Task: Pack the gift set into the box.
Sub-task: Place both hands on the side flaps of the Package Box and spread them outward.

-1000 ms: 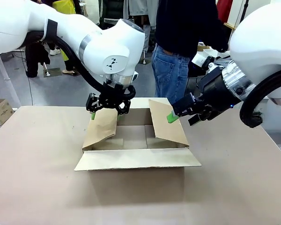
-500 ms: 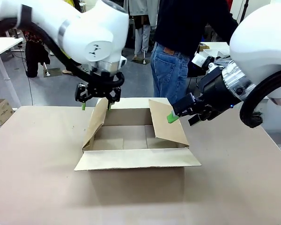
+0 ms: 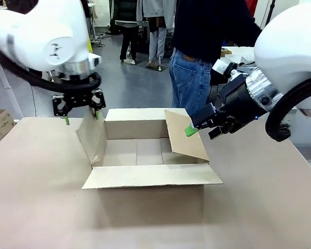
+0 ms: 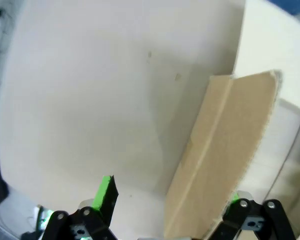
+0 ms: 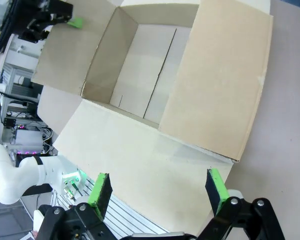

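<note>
The box stands open in the middle of the table, a plain brown carton with an empty floor. Its left flap leans outward, and my left gripper is open with its fingers straddling that flap's top edge; the left wrist view has the flap rising between the green pads. The right flap tilts inward over the opening. My right gripper is open at that flap's outer edge, neither green pad touching it. From the right wrist, the box lies below the open right gripper. The gift set is out of view.
A person in jeans stands right behind the box at the far side. The front flap lies folded out flat. A small carton with blue print sits on the floor at far left. Bare table surrounds the box.
My left gripper has moved left, swinging the left flap from leaning in over the opening to leaning outward. The right arm and the right flap have stayed still.
</note>
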Robot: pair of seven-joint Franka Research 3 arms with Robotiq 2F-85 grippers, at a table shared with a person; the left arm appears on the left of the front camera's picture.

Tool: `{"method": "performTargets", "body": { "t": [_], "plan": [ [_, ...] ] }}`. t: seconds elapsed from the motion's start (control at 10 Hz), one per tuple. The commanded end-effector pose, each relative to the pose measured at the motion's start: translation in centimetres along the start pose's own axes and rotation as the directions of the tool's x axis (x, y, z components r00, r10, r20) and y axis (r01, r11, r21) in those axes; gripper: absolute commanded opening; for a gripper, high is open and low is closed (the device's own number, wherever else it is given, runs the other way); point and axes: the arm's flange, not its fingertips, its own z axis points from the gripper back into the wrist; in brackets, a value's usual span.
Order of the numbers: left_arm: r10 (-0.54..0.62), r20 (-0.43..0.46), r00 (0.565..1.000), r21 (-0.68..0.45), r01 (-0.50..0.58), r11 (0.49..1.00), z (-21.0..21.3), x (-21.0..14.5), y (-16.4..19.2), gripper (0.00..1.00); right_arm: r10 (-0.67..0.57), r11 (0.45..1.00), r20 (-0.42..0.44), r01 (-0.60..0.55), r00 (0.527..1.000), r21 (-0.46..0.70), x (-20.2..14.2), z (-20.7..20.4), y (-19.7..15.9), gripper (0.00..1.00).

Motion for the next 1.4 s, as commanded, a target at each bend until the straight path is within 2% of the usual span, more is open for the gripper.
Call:
{"method": "performTargets", "body": {
  "t": [0.0,0.3,0.4,0.9,1.0,1.1,1.2,1.3],
  "plan": [
    [-0.005,-0.075,0.997,-0.139,-0.005,0.99,-1.8,-0.1,5.1,1.0,0.009,1.0,-0.009,-0.009,1.0,-0.003,0.1,0.5,0.0,1.0],
    [-0.056,-0.189,0.98,-0.292,-0.001,0.956,-5.4,1.4,9.4,1.0,0.009,1.0,-0.009,-0.009,1.0,-0.003,0.1,0.5,0.0,1.0],
    [0.013,-0.11,0.994,-0.163,-0.031,0.986,-3.5,1.1,6.8,1.0,0.009,1.0,-0.009,-0.009,1.0,-0.003,0.1,0.5,0.0,1.0],
    [0.013,-0.11,0.994,-0.163,-0.031,0.986,-3.5,1.1,6.8,1.0,0.0,1.0,0.0,0.0,1.0,0.0,0.0,0.0,0.0,1.0],
    [0.013,-0.11,0.994,-0.163,-0.031,0.986,-3.5,1.1,6.8,1.0,0.016,0.994,-0.069,-0.023,0.997,-0.11,2.1,-2.2,5.5,1.0],
    [0.013,-0.11,0.994,-0.163,-0.031,0.986,-3.5,1.1,6.8,1.0,-0.03,0.951,-0.053,0.012,0.998,-0.308,4.9,-5.7,11.7,1.0],
    [0.013,-0.11,0.994,-0.163,-0.031,0.986,-3.5,1.1,6.8,1.0,-0.16,0.842,0.014,0.144,0.987,-0.519,6.8,-9.4,15.1,1.0],
    [0.013,-0.11,0.994,-0.163,-0.031,0.986,-3.5,1.1,6.8,1.0,-0.265,0.734,0.014,0.211,0.964,-0.646,8.2,-12.7,15.0,1.0]
  ]
}}
